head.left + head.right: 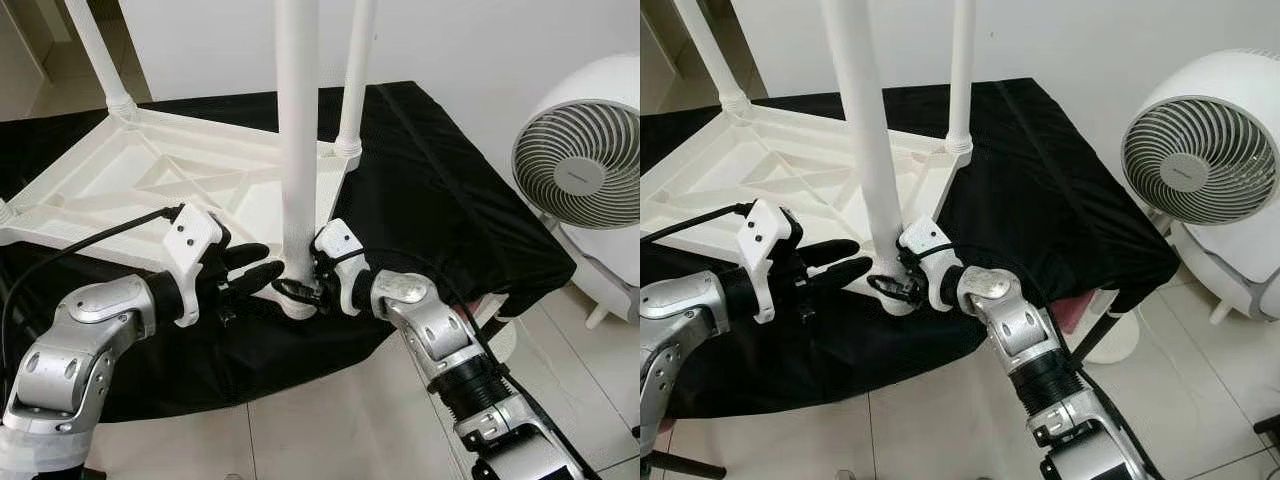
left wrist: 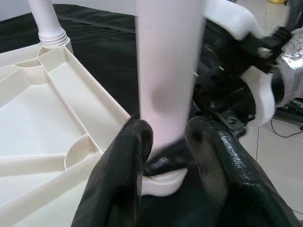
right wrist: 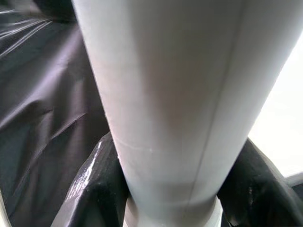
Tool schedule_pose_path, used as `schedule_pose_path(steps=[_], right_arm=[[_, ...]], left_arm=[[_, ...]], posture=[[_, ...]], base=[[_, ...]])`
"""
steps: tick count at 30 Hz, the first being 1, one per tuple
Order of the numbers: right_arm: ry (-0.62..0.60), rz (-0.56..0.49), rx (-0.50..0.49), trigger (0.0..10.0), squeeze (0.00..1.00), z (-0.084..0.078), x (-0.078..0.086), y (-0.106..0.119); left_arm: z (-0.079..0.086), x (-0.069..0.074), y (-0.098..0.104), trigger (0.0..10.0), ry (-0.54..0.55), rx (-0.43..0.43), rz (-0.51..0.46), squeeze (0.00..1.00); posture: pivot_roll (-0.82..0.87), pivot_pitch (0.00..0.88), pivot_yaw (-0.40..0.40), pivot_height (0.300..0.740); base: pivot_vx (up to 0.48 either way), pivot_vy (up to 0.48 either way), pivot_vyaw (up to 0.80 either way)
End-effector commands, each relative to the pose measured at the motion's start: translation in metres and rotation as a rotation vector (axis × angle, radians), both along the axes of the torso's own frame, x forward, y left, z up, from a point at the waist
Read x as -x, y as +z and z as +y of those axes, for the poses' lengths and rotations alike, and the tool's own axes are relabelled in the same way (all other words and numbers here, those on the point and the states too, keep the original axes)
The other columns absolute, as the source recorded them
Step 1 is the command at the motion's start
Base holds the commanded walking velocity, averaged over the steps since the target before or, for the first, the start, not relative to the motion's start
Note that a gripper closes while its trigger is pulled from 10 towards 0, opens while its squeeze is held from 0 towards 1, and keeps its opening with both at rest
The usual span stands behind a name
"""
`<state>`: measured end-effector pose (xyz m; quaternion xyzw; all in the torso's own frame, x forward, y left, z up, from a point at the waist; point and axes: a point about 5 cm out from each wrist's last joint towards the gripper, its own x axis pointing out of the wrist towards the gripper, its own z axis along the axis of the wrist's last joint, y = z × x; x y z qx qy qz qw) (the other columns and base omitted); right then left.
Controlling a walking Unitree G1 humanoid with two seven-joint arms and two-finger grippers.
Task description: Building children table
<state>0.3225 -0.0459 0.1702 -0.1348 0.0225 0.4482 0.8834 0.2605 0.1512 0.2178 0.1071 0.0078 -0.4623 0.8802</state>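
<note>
One upturned white tabletop [image 1: 150, 180] lies on the black-draped desk [image 1: 440, 200] with three legs up; the right tool [image 1: 300, 290] grips the nearest leg [image 1: 297, 150] at its base; the left tool [image 1: 255, 272] hovers beside it, released (one fan [image 1: 580, 175] stands right).

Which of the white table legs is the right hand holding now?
The nearest leg, at the table's front corner. The right hand grips its base; the left hand is beside it. The other legs stand further back, untouched.

White table legs [image 1: 296, 120] run off the top edge
</note>
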Motion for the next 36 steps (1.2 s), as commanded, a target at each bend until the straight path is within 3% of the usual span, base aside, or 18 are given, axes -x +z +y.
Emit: schedule_pose_path(steps=[1,2,3,6,8,9,10,12,17,24,25,28,29,35,36], right_arm=[[-0.212,0.066,0.033,0.0,0.00,-0.013,-0.005,-0.017],[-0.212,0.066,0.033,0.0,0.00,-0.013,-0.005,-0.017],[-0.293,0.080,0.023,0.0,0.00,-0.015,-0.007,-0.018],[-0.293,0.080,0.023,0.0,0.00,-0.015,-0.007,-0.018],[-0.357,0.101,0.010,0.0,0.00,-0.014,-0.006,-0.020],[-0.512,0.103,-0.034,0.0,0.00,-0.010,-0.004,-0.020],[-0.512,0.103,-0.034,0.0,0.00,-0.010,-0.004,-0.020],[-0.756,0.106,-0.096,0.0,0.00,-0.004,0.001,-0.019],[-0.926,0.113,-0.161,0.0,0.00,-0.002,0.005,-0.016],[-0.885,0.109,-0.158,0.0,0.00,0.009,0.009,-0.013],[-0.780,0.103,-0.155,0.0,0.00,0.019,0.011,-0.010],[-0.749,0.090,-0.163,0.0,0.00,0.023,0.013,-0.007],[-0.678,0.063,-0.153,10.0,0.00,0.030,0.015,-0.003],[-0.610,-0.008,-0.150,10.0,0.00,0.034,0.015,0.006],[-0.579,-0.023,-0.158,10.0,1.00,0.033,0.015,0.010]], left_arm=[[0.001,0.000,0.000,10.0,0.051,0.004,-0.004,0.00],[0.001,0.000,0.000,10.0,0.051,0.004,-0.004,0.00],[0.001,0.001,0.000,10.0,0.050,0.004,-0.003,0.00],[0.001,0.001,0.000,10.0,0.050,0.004,-0.003,0.00],[0.001,0.001,0.000,10.0,0.048,0.004,-0.002,0.00],[-0.001,0.000,-0.001,10.0,0.039,0.002,0.003,0.00],[-0.001,0.000,-0.001,10.0,0.039,0.002,0.003,0.00],[-0.004,0.000,-0.003,10.0,0.023,-0.007,0.009,0.00],[-0.005,0.000,-0.003,10.0,0.020,-0.009,0.010,0.00],[-0.006,0.000,-0.003,10.0,0.023,-0.008,0.009,0.00],[-0.006,0.001,-0.003,10.0,0.024,-0.008,0.009,0.00],[-0.005,0.001,-0.003,10.0,0.024,-0.007,0.009,0.00],[-0.006,0.000,-0.003,10.0,0.023,-0.007,0.009,0.00],[-0.006,0.000,-0.002,10.0,0.023,-0.007,0.007,0.00],[-0.006,-0.001,-0.002,10.0,0.024,-0.006,0.005,0.00]], posture=[[-0.04,0.134,0.032,0.740],[-0.04,0.134,0.032,0.740],[-0.04,0.134,0.032,0.740],[-0.04,0.134,0.032,0.740],[-0.04,0.134,0.032,0.740],[-0.04,0.135,0.034,0.740],[-0.04,0.135,0.034,0.740],[-0.04,0.135,0.033,0.740],[-0.04,0.133,0.031,0.740],[-0.04,0.133,0.029,0.740],[-0.04,0.133,0.029,0.740],[-0.04,0.133,0.030,0.740],[-0.04,0.133,0.030,0.740],[-0.05,0.131,0.031,0.740],[-0.05,0.130,0.029,0.740]], base=[[0.000,0.000,0.00],[0.000,0.000,0.00],[0.000,0.000,0.00],[0.000,0.000,0.00],[0.000,0.000,0.00],[0.000,0.000,0.00],[0.000,0.000,0.00],[0.000,0.000,0.00],[0.000,0.000,0.00],[0.000,0.000,0.00],[0.000,0.000,0.00],[0.000,0.000,0.00],[0.000,0.000,0.00],[0.000,0.000,0.00],[0.000,0.000,0.00]])
